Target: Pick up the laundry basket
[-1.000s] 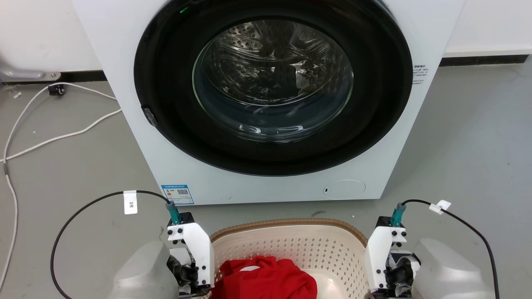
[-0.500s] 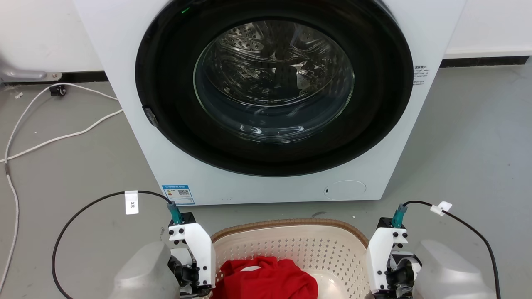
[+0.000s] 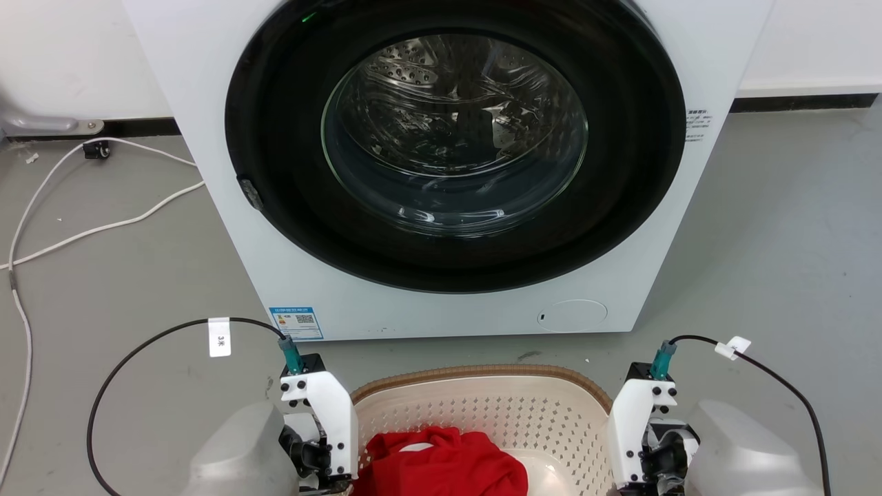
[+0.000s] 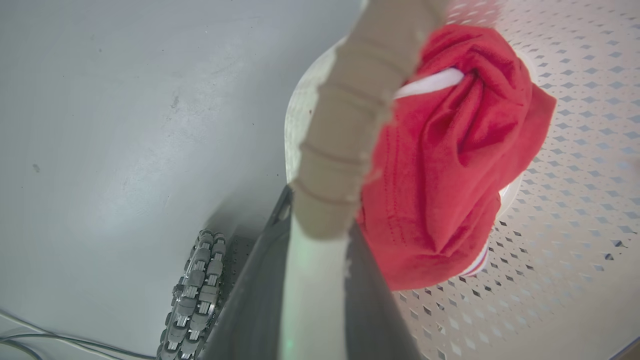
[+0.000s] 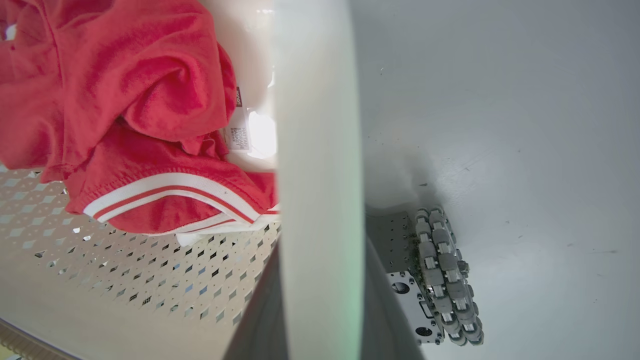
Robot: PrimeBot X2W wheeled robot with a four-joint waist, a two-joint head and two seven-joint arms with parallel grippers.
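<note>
The left pincer (image 4: 320, 220) has its dark fingers (image 4: 250, 300) clamped on either side of a pale handle (image 4: 312, 300) of the laundry basket (image 3: 482, 413). The right pincer (image 5: 320, 250) grips the opposite handle (image 5: 317, 150) the same way. The basket hangs or rests between them, with a red garment (image 3: 441, 465) heaped nearer the left pincer. The washing machine (image 3: 344, 310) stands beyond both.

Over the last second almost nothing has changed. Pincers and basket rim sit a touch lower in the head view, but the machine has drifted too, so the camera itself has moved. I judge both grips to be set and the lift barely begun, if at all. Grey floor (image 4: 100, 125) lies outside the left pincer.
</note>
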